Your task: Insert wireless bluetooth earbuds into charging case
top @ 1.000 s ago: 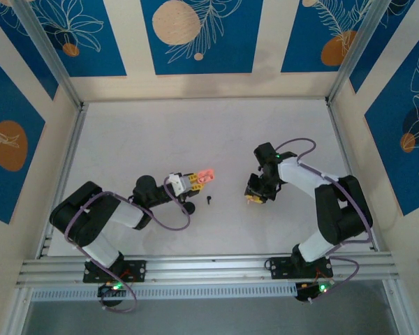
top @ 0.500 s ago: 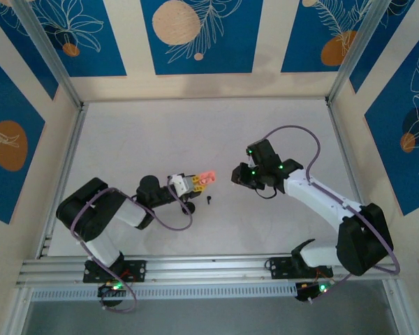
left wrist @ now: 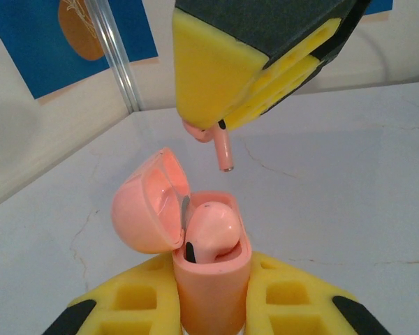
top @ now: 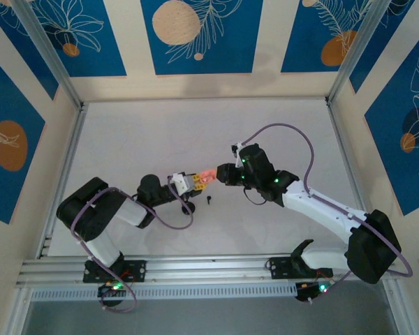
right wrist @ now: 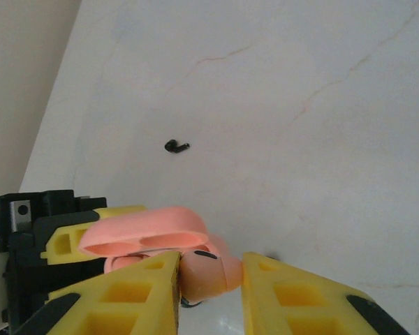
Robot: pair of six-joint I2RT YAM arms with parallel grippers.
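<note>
**Item 1, left end effector [left wrist: 211, 310].** Your fingers are clamped on both sides of the pink charging case [left wrist: 209, 283], holding it upright. Its lid [left wrist: 148, 206] is swung back and tilts to one side.

**Item 2, seated pink earbud [left wrist: 213, 227].** It sits in one well of the case, just above your left fingers.

**Item 3, right end effector [right wrist: 211, 300].** Your fingers are narrowed onto a second pink earbud [left wrist: 224, 148] and grip it by the head, with the stem pointing down. It hangs just above the case mouth and does not touch it, facing your left end effector.

**Item 4, black earbud [right wrist: 175, 146].** It lies loose on the worktop [right wrist: 300, 139], ahead of the right end effector's tips and near the left end effector, touching neither.
</note>
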